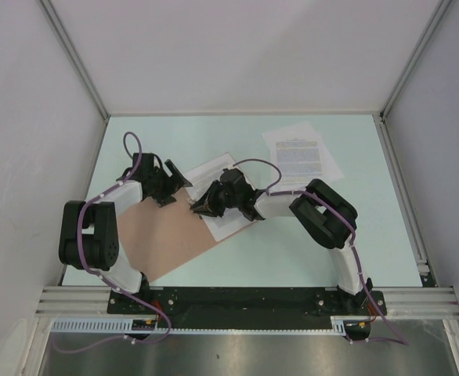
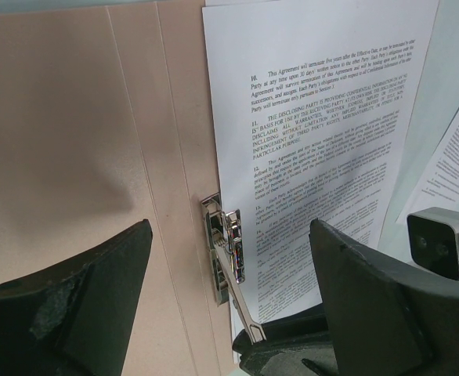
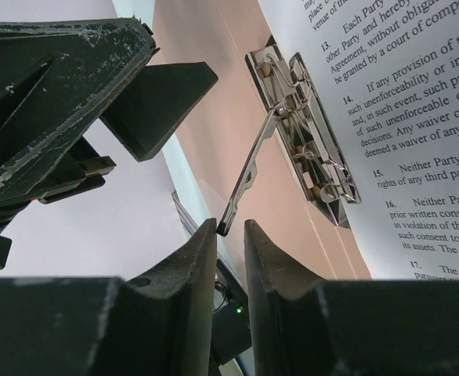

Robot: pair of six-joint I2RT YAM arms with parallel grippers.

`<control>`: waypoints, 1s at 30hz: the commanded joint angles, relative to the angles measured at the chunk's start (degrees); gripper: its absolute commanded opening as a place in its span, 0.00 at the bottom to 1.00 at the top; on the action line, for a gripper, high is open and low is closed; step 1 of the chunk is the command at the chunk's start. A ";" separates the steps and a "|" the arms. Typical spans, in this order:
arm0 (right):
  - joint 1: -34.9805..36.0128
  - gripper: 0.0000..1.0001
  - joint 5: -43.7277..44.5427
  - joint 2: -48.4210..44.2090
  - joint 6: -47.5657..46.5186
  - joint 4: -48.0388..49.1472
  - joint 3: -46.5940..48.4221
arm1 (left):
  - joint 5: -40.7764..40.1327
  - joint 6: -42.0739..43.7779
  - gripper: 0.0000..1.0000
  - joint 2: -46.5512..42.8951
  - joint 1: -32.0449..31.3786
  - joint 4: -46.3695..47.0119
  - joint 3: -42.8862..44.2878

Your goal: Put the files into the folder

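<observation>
The salmon-brown folder [image 1: 167,243] lies open at the near left; it also shows in the left wrist view [image 2: 73,117] and the right wrist view [image 3: 229,117]. A printed sheet [image 2: 316,157] lies on its right half, its edge at a metal clip [image 2: 225,251]. The clip's lever [image 3: 249,168] stands raised. My right gripper [image 3: 230,227] has its jaws a narrow gap apart, and the lever's tip touches its left fingertip [image 3: 210,235]. My left gripper [image 2: 231,227] is wide open and empty, hovering above the clip. In the top view the two grippers, left [image 1: 167,188] and right [image 1: 202,205], face each other.
More printed sheets [image 1: 300,155] lie on the pale table at the back right, one edge also in the left wrist view [image 2: 457,157]. White walls enclose the table on three sides. A metal rail [image 1: 245,301] runs along the near edge.
</observation>
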 commanded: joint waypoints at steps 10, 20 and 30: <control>-0.85 0.27 0.11 -1.57 -2.44 -0.26 1.99 | -0.56 1.48 0.88 -0.54 -0.25 1.03 -0.61; -1.81 0.31 -0.33 -1.75 -2.35 0.98 1.99 | -0.56 1.83 0.87 -0.37 -0.33 1.29 -0.61; -1.73 0.35 -0.86 -1.48 -1.91 2.56 1.99 | -0.30 2.10 0.87 -0.36 -0.33 1.64 -0.87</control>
